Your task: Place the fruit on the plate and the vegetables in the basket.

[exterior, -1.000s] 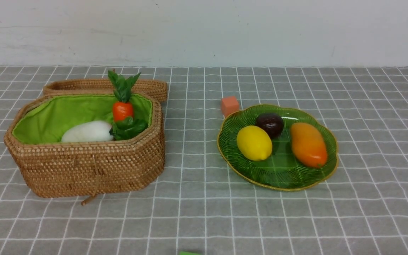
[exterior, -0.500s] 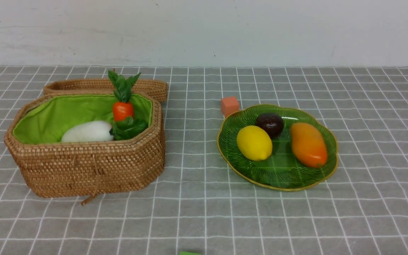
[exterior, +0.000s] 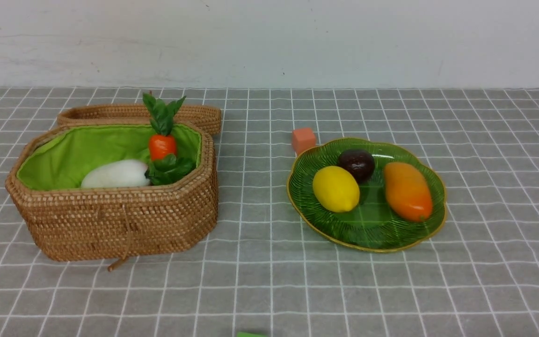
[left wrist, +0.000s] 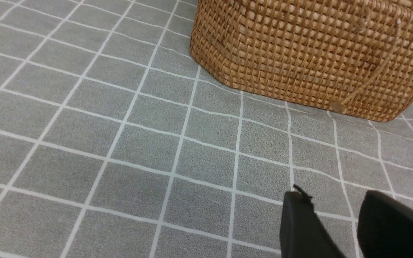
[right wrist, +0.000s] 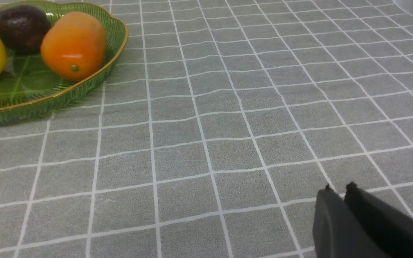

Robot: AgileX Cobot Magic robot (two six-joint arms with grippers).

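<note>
Looks basically sorted: lemon (exterior: 335, 188), dark round fruit (exterior: 356, 164) and mango (exterior: 407, 190) on the green plate (exterior: 433, 224) at 3 o'clock; carrot (exterior: 162, 146) and radish (exterior: 116, 174) in the basket (exterior: 120, 220) at 9. Eggplant's hidden. Left gripper (left wrist: 339, 215) slightly parted, right gripper (right wrist: 337, 200) nearly closed, both empty.

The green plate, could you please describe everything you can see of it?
The green plate is a wide, shallow, ribbed dish that looks like glass, leaf-like and scalloped with a thin yellow rim. It lies flat on the grey checked cloth, holding a lemon, a dark round fruit and a mango. An orange cube sits just behind its edge.
</note>
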